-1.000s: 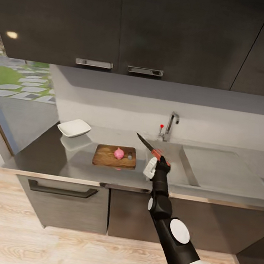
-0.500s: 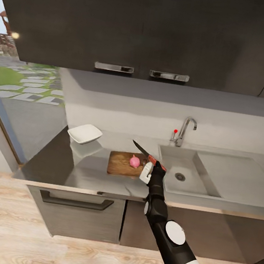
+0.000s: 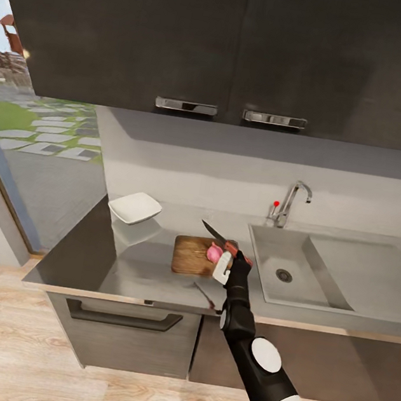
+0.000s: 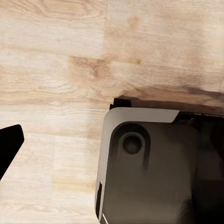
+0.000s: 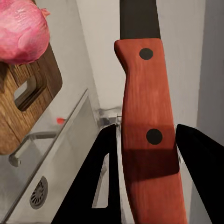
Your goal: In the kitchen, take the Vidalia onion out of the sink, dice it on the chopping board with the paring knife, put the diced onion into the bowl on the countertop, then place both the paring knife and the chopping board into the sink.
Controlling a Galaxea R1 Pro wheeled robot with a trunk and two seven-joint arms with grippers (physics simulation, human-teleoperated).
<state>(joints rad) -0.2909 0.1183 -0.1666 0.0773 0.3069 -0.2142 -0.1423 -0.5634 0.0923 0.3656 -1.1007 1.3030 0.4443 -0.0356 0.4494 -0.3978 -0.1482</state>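
Grey kitchen surface (image 3: 146,263), head view: the onion (image 3: 214,252) sits on the chopping board (image 3: 192,255) near the sink (image 3: 268,262). Right wrist view: right gripper (image 5: 144,154) fingers clamp the paring knife (image 5: 149,140). Dicing comes next, blade lowered onto the onion. Left gripper's state cannot be told.

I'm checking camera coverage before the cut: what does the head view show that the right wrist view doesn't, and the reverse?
Head view alone: the bowl, the upper cabinets and the right arm.

Right wrist view alone: the two rivets in the paring knife handle, seen close, with the right gripper shut on it.

Both: the paring knife, the Vidalia onion on the chopping board, the sink, the faucet.
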